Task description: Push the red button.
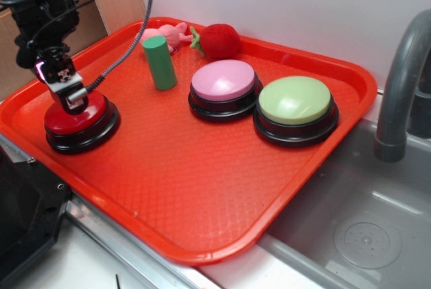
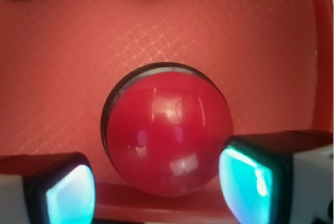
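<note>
The red button (image 1: 86, 119), a glossy dark-red dome on a black base, sits at the left end of the red tray (image 1: 202, 188). My gripper (image 1: 71, 97) stands right over it, its tips at or on the dome's top. In the wrist view the dome (image 2: 167, 135) fills the middle, close below. The two fingers sit well apart at the bottom corners, one fingertip (image 2: 245, 182) overlapping the dome's right edge. The gripper (image 2: 156, 192) is open and holds nothing.
On the tray stand a pink-topped button (image 1: 223, 80), a light-green-topped button (image 1: 295, 100), an upright green cylinder (image 1: 159, 63), a strawberry toy (image 1: 219, 40) and a pink soft toy (image 1: 168, 33). A grey sink (image 1: 363, 235) and faucet (image 1: 404, 80) lie to the right.
</note>
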`<action>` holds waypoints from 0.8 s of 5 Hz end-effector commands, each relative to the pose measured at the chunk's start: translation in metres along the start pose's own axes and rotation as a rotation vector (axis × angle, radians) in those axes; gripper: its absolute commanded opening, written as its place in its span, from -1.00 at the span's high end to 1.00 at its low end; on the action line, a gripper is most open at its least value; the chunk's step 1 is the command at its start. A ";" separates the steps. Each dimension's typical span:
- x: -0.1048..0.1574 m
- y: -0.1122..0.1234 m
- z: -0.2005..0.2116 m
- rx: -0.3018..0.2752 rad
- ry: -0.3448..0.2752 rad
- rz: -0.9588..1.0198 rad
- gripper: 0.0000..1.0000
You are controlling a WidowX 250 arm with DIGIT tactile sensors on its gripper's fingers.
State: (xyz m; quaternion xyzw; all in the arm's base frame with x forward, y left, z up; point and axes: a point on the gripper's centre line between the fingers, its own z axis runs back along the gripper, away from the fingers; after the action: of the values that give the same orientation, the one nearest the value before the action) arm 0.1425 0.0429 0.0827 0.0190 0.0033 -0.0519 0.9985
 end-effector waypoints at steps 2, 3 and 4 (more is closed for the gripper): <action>0.009 0.010 0.030 0.026 -0.070 0.039 -1.00; 0.010 0.013 0.034 0.027 -0.079 0.048 -1.00; 0.013 0.015 0.039 0.028 -0.089 0.059 -1.00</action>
State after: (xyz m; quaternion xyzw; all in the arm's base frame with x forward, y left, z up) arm 0.1476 0.0515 0.1139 0.0238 -0.0291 -0.0276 0.9989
